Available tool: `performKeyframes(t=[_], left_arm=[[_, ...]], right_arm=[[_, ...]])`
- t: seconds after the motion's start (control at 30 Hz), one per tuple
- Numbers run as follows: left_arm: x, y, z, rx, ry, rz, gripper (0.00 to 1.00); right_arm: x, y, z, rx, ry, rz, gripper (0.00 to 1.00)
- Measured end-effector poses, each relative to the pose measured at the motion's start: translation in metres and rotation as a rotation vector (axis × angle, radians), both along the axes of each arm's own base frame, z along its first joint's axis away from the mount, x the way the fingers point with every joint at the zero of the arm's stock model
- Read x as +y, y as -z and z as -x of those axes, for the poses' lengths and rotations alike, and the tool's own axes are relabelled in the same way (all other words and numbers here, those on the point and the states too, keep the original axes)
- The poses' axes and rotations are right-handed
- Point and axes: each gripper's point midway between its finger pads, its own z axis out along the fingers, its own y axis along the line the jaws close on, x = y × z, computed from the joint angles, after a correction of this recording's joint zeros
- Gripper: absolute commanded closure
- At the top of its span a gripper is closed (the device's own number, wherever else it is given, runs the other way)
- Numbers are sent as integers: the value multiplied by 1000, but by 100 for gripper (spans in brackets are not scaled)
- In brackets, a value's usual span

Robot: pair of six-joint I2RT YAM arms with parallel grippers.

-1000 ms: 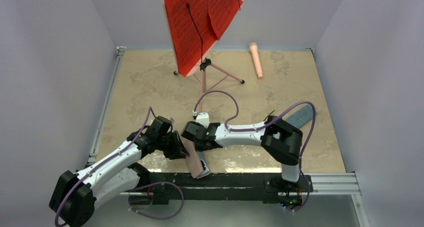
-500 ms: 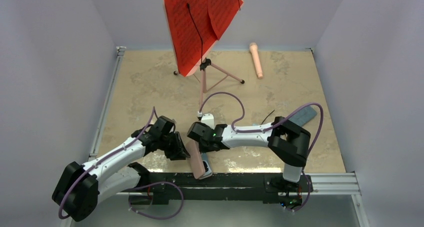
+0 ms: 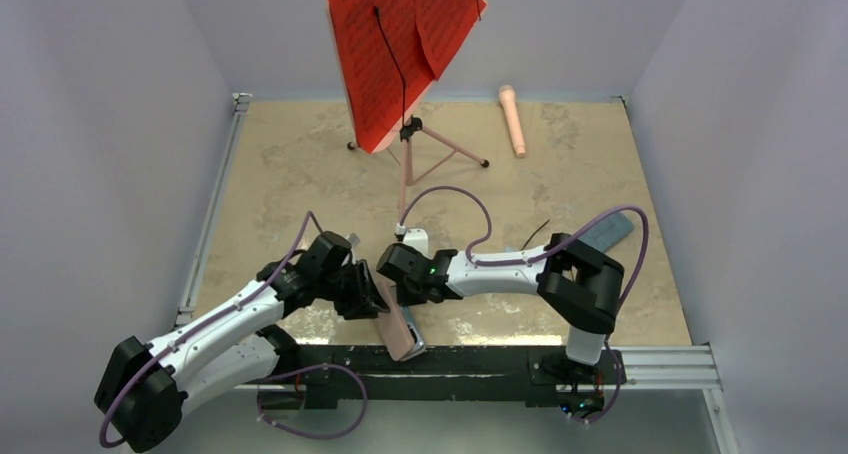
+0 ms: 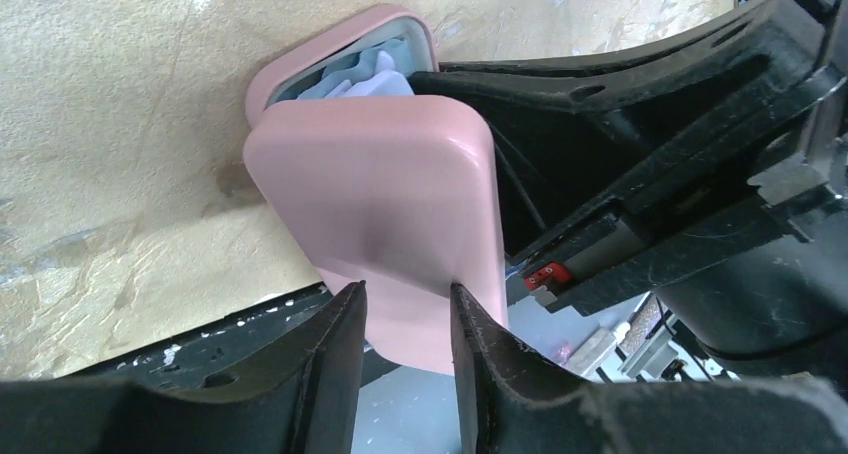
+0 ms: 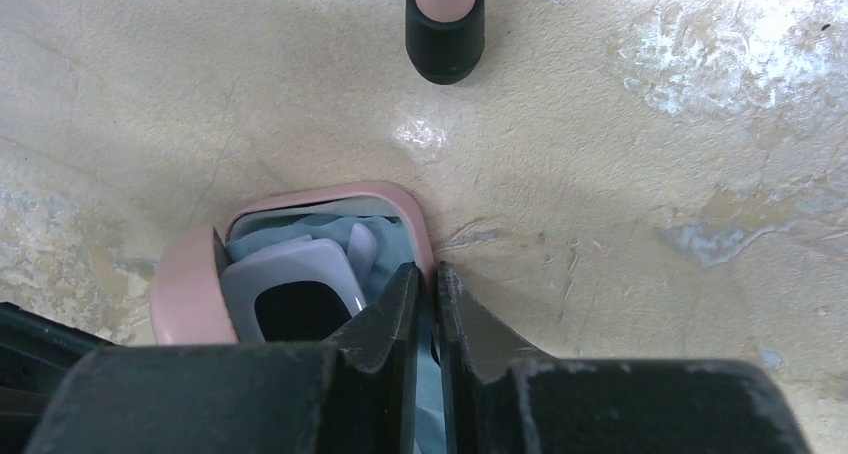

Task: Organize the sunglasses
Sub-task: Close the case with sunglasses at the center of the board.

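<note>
The desk [image 3: 300, 174] carries a red music stand [image 3: 400, 44] at its far edge and a grey-blue case [image 3: 612, 229] towards its right edge. Both arms meet at the middle of the near edge, over the pink case [image 3: 397, 324], whose near end reaches the black rail there.

The case is open, its lid [image 4: 380, 204] raised at an angle above the base. The white-framed sunglasses [image 5: 300, 299] lie inside on the pale blue lining, with one dark lens showing and a corner of the frame close to the rim.

The right gripper [image 5: 426, 271] has its fingers almost together, clamped on the base's side wall. The left gripper [image 4: 405, 292] has its fingers apart at the lid's free edge. From this angle I cannot tell whether they pinch it or only rest against it.

The step in hand looks like shutting the lid over the white pair. To do it well:
- The left gripper should swing the lid about its hinge rather than push it flat.
- The right gripper should steady the base, then leave the rim before the lid meets it.
- The frame must sit fully below the rim, or the lid will pinch it.
</note>
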Motion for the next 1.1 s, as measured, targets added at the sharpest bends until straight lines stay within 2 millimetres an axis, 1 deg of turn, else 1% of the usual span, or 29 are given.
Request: performKeyframes(t=[0.13, 0.37, 0.43, 0.6, 0.77, 0.87, 1.0, 1.1], left_arm=[[-1, -3, -1, 0, -3, 4, 49], [-3, 7, -1, 53, -8, -26, 45], [-3, 12, -1, 76, -11, -38, 45], [-4, 13, -2, 96, -14, -53, 46], [-3, 15, -3, 102, -22, -66, 47], [-2, 18, -3, 110, -24, -80, 48], [-2, 20, -3, 124, -24, -94, 48], [-3, 20, -3, 131, -22, -104, 48]], right_arm=[[1, 0, 1, 5, 2, -12, 88], [0, 0, 4, 11, 1, -41, 87], [1, -1, 7, 20, -7, -56, 85], [1, -2, 8, 19, -9, -80, 77], [-3, -5, 9, 11, -9, -99, 66], [-5, -8, 9, 3, -7, -121, 61], [-6, -16, 10, 1, -11, -157, 60], [-9, -15, 10, 8, -7, -169, 59]])
